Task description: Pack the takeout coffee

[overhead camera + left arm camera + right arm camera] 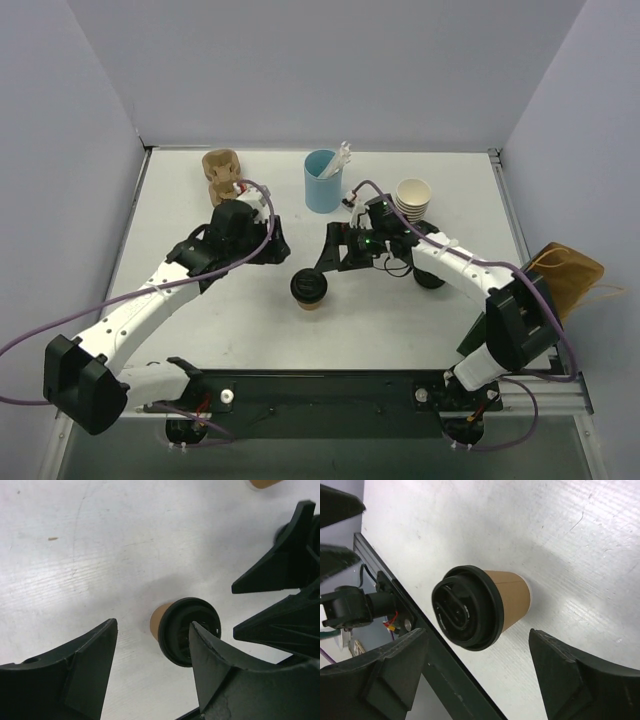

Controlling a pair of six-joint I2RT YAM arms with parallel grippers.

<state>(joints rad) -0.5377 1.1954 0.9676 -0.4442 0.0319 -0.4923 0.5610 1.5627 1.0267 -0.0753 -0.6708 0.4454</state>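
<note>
takeout coffee point(309, 288) upright on the table point(400, 330), black lid on, tan cup below; it sits just beside both claws, in the gap between them and a little toward the arm bases; left gripper point(279, 243) jaws apart, holding nothing, cup just off its tips to its right; right gripper point(334, 250) jaws apart, holding nothing, cup just off its tips to its left; neither claw touching the cup in the top view; left wrist view: left gripper point(152, 625) fingers spread, coffee point(177, 625) below them, nearer the right-hand finger, which overlaps the lid rim in view, contact cannot tell; the other arm's black fingers point(280, 580) beyond the cup; right wrist view: right gripper point(477, 632) fingers wide, coffee point(480, 605) centred ahead of the gap, clear of both fingers; behind the right claw a stack of cream cups point(413, 198); light-blue cup with white sticks point(322, 180) behind and between the claws; brown moulded piece point(221, 172) behind the left claw; brown paper bag point(565, 275) well apart at the table's right edge
</note>
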